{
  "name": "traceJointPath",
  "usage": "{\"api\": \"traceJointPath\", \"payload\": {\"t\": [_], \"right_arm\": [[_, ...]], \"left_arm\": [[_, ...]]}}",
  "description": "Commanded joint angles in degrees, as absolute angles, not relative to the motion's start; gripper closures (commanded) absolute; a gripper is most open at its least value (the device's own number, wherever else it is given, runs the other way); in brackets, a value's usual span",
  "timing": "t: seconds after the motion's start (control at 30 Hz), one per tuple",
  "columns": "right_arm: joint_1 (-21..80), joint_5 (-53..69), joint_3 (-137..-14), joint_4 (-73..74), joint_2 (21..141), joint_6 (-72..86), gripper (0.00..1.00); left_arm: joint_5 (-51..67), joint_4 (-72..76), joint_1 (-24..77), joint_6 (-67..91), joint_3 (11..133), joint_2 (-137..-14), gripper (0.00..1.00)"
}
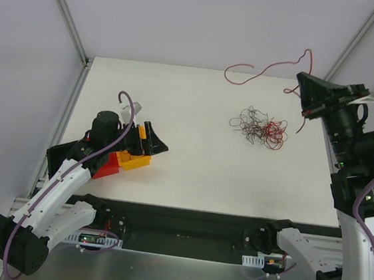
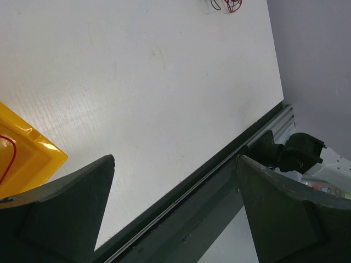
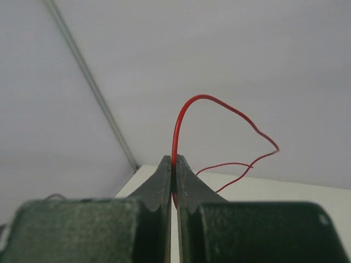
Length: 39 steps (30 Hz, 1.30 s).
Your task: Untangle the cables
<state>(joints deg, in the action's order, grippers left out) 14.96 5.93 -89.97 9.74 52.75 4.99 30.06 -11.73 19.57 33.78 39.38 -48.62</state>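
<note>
Red cable [image 3: 176, 134] in R jaws

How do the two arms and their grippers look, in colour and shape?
The left arm and right arm have white shells with black joints; a purple hose runs along each. The left gripper and right gripper have dark, wedge-shaped fingers tapering to the tips.

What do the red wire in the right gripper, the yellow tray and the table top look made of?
Red wire: smooth plastic-looking insulation, presumably over metal, since it holds springy curves in the air.
Yellow tray: glossy hard plastic, bright highlight on its edge.
Table top: matte white board with faint fine grain, probably laminate or plastic.
</note>
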Motion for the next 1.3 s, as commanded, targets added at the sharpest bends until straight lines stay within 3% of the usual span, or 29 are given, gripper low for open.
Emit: {"api": "traceJointPath", "payload": {"t": [0.0,0.17,0.33,0.7,0.87,1.03,1.27], "right_arm": [[18.6,14.9,-79.0,7.4,47.9,5.3,1.00],[21.8,16.4,-58.8,0.4,41.7,9.5,0.99],[25.6,13.8,-46.9,-1.8,44.4,11.8,0.99],[32.9,10.9,-51.9,-1.0,49.4,10.3,1.00],[39.9,3.3,-46.8,-0.4,52.9,7.9,0.99],[45.5,-4.4,-39.9,1.2,58.8,8.2,0.91],[44.1,-1.1,-35.8,-8.8,71.7,9.4,0.92]], "left_arm": [[32.3,-10.2,20.1,31.6,39.5,-48.3,0.07],[33.6,-8.1,20.1,30.3,40.7,-50.0,0.01],[37.8,-2.9,20.5,32.9,41.1,-53.8,0.01],[37.4,-0.2,22.1,35.9,37.5,-53.8,0.01],[36.7,-0.2,22.1,36.0,36.1,-52.9,0.01],[36.7,-0.2,22.2,36.2,36.5,-55.5,0.01],[36.2,-0.2,25.5,37.9,39.9,-65.2,0.01]]}}
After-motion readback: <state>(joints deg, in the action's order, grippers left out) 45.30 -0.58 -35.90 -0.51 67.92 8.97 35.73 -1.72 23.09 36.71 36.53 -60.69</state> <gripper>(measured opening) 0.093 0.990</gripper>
